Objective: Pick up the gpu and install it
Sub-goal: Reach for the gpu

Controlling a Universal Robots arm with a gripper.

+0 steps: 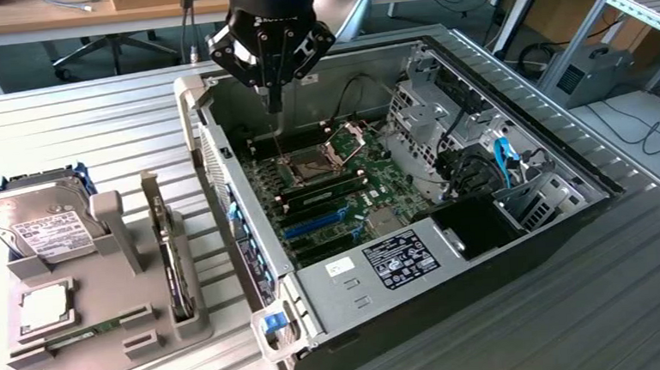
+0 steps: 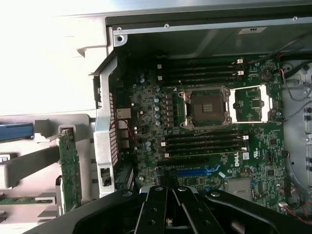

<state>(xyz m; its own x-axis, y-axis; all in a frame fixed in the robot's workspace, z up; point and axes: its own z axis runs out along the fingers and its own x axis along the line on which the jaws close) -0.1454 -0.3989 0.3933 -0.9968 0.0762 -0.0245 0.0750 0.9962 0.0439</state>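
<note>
At the exterior view's left: gpu [image 1: 174,263] upright on edge in grey holder [image 1: 93,341], ungrasped. Farther right, above open computer case [image 1: 314,299]: gripper [image 1: 274,101] clenched on nothing. Risk: descending clenched, striking motherboard [image 1: 330,193] or toppling the card.

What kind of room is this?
Probably a robot lab or workshop: an opened computer sits on a metal bench, a hard drive waits in a grey rack, and desks stand behind.
</note>
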